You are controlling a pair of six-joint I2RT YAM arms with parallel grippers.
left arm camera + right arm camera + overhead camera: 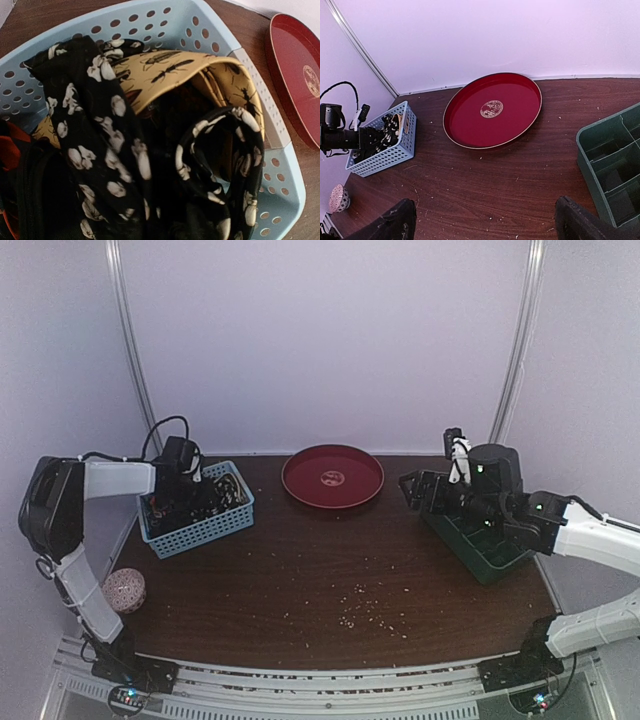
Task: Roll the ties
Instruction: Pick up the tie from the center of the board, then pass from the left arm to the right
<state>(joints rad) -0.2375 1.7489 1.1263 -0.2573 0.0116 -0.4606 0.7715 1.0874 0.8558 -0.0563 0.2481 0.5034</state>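
Several ties fill the blue basket [215, 528] at the table's left. Seen close in the left wrist view, a black tie with pale flowers [100, 150] lies draped and looped over a yellow tie with black insects [170, 70]. An orange-red tie [7, 150] shows at the left edge. My left gripper [186, 490] reaches down into the basket among the ties, and the dark fabric hides its fingers. My right gripper [485, 220] hovers open above bare table by the green organiser, with nothing between its fingers.
A round red tray [300, 480] sits at the back middle. A green compartment organiser [480, 540] stands at the right under the right arm. A speckled pinkish ball [125, 590] lies at the near left. Pale crumbs [365, 605] dot the table's front middle.
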